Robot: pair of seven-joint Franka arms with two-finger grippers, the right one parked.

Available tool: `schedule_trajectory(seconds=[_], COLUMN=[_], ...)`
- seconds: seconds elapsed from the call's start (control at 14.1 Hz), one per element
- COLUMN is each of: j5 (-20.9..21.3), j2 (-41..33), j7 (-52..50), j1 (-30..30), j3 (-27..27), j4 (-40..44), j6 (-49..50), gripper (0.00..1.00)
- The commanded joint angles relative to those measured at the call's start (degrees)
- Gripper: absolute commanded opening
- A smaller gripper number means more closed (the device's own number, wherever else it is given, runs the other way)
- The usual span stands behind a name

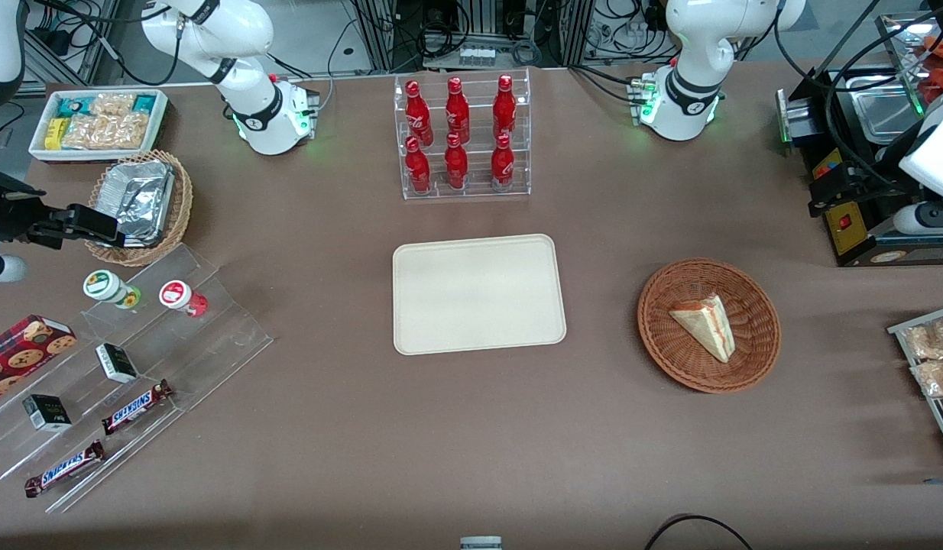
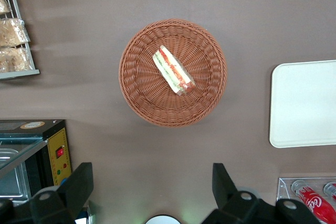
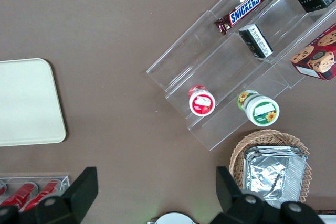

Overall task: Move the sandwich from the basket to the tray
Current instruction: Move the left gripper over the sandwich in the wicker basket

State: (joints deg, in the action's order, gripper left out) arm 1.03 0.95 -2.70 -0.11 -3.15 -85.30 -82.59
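Observation:
The sandwich [image 1: 706, 325], a triangular wedge of white bread with red and green filling, lies in the round reddish-brown wicker basket [image 1: 674, 355]. Both show in the left wrist view, the sandwich [image 2: 173, 70] in the basket [image 2: 142, 98]. The cream tray [image 1: 479, 294] lies bare at the table's middle, beside the basket; its edge shows in the left wrist view [image 2: 304, 103]. My left gripper [image 2: 152, 167] is open and empty, held high above the table, apart from the basket. In the front view it [image 1: 823, 197] hangs over the black machine at the working arm's end.
A rack of red bottles [image 1: 462, 137] stands farther from the front camera than the tray. A black machine with a yellow panel [image 1: 846, 221] and a wire rack of snack bags [image 1: 934, 359] flank the basket at the working arm's end.

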Motion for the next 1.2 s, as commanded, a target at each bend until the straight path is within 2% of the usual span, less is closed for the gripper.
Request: schedule_trajectory(seconds=[0.0,0.21,0.42,0.64,1.13], j5=[0.0,0.4,0.7,0.3,0.0], j2=[-1.0,-0.3,4.0,5.3,5.9], j7=[0.6,0.0,-1.3,-5.7,-23.3], j1=[0.7,0.7,0.5,0.3,0.2], j3=[-0.6,-0.6,-0.7,-0.7,-0.7], j4=[0.1,-0.1,-1.8,-7.7,-27.0], j6=[0.5,-0.2,-3.0,-12.0,-37.4], gripper=[1.0,1.0,1.0,1.0,1.0])
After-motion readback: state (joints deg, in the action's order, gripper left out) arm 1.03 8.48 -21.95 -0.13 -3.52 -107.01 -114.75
